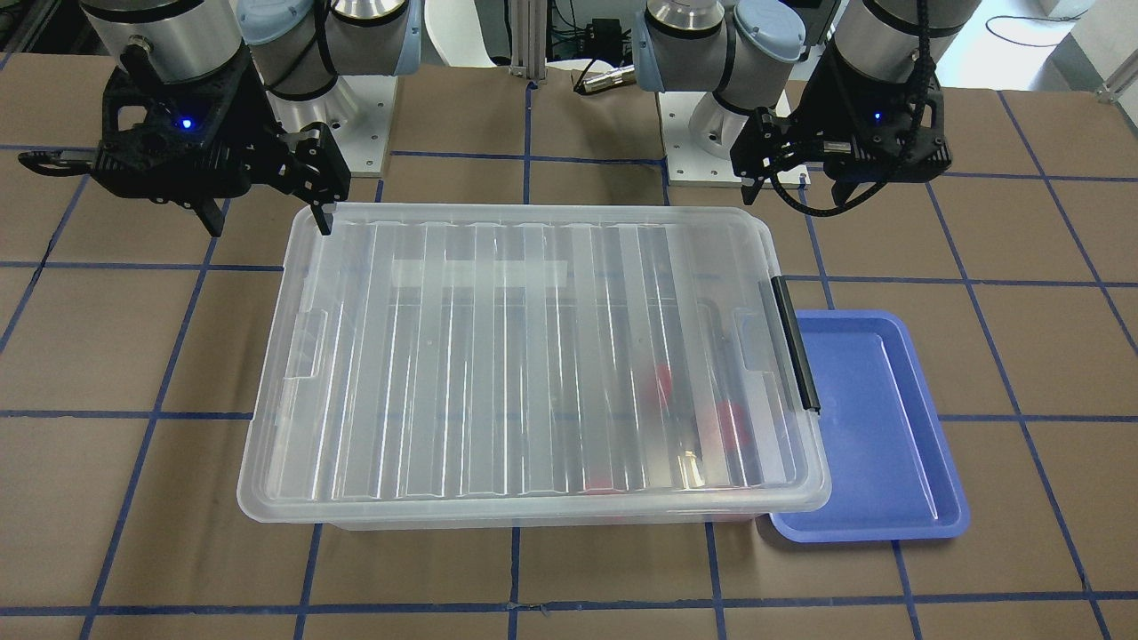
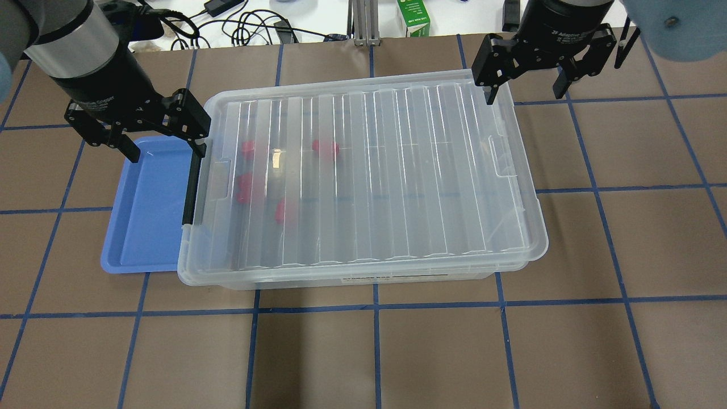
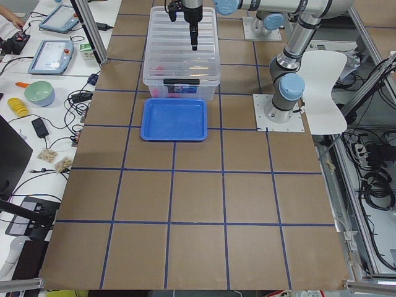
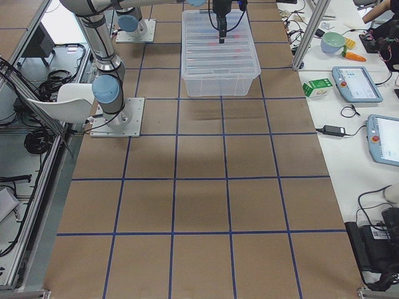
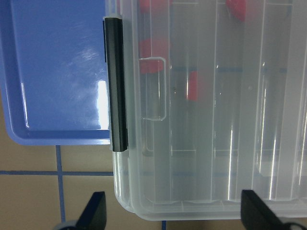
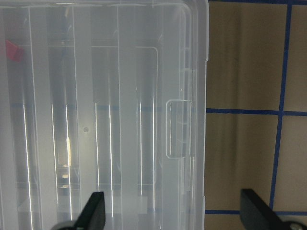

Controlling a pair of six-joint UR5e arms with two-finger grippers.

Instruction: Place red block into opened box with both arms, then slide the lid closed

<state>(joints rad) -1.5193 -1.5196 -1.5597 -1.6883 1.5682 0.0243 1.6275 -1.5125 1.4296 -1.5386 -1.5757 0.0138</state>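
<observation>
The clear box (image 2: 341, 279) stands mid-table with the ribbed lid (image 2: 392, 170) lying fully over it, and its black clip bar (image 2: 190, 187) sits on the short end by my left arm. Several red pieces (image 2: 325, 149) show blurred through the lid near that end; I cannot tell which is the red block. My left gripper (image 2: 166, 145) hovers open at the far corner by the clip, one finger over the blue tray, the other by the lid's corner. My right gripper (image 2: 523, 91) hovers open at the opposite far corner, one finger well above the lid's edge. Neither holds anything.
An empty blue tray (image 2: 145, 216) lies against the box's clip end. A green carton (image 2: 413, 17) and cables sit past the table's far edge. Blue tape lines grid the brown tabletop (image 2: 397, 352). The side table holds tablets and bowls (image 3: 38, 93).
</observation>
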